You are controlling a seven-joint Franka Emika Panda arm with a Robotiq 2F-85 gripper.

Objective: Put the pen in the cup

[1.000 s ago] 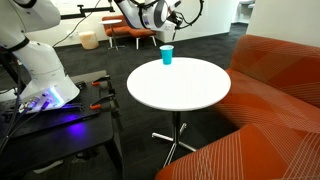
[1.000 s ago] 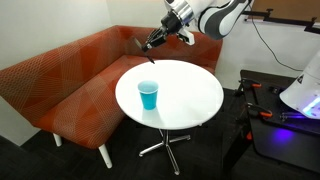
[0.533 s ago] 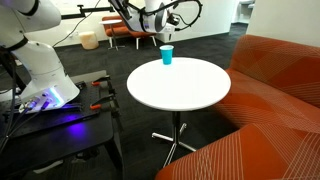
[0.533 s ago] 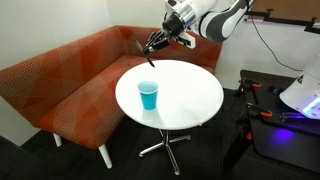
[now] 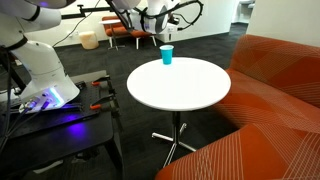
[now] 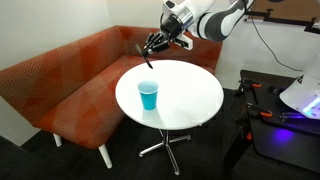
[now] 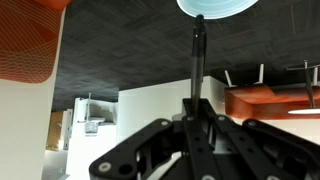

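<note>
Pinching pen (image 6: pixel 150 60) in gripper (image 6: pixel 151 48), tip down, above and behind cup (image 6: pixel 149 96), over table (image 6: pixel 205 100) edge nearest sofa (image 6: pixel 70 80). Air gap from pen tip to cup. Broad bare tabletop beside cup, upright near rim.

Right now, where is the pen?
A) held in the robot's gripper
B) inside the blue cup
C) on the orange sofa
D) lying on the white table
A: the pen sticks out from the shut gripper, up in the air and apart from the cup.
</note>
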